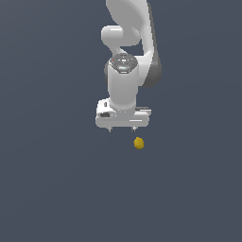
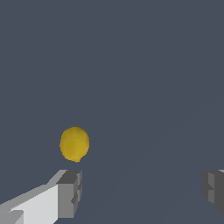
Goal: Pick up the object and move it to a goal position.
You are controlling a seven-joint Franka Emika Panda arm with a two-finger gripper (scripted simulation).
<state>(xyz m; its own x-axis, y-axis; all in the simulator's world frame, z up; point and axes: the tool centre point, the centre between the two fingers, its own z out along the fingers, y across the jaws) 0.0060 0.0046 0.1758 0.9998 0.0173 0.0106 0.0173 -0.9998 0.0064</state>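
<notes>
My white two-fingered gripper points straight down, and my jaws stand wide apart with nothing between them. In the wrist view one grey finger pad sits on its white finger body, and the other grey pad shows at the opposite edge, with a broad gap of bare floor separating them. Just past the first pad, and outside the gap, lies the small yellow-orange, roundish, slightly lumpy ball. From the exterior view that ball shows just below my fingertip on the exterior view's right, near it but not touching; I hold nothing. Whether the ball rests on the ground or my tips hang above it, I cannot tell from these angles. Above my hand rises my white rounded wrist and arm, with a dark grey joint band on the exterior view's right. All around stretches the plain dark blue-grey floor.
</notes>
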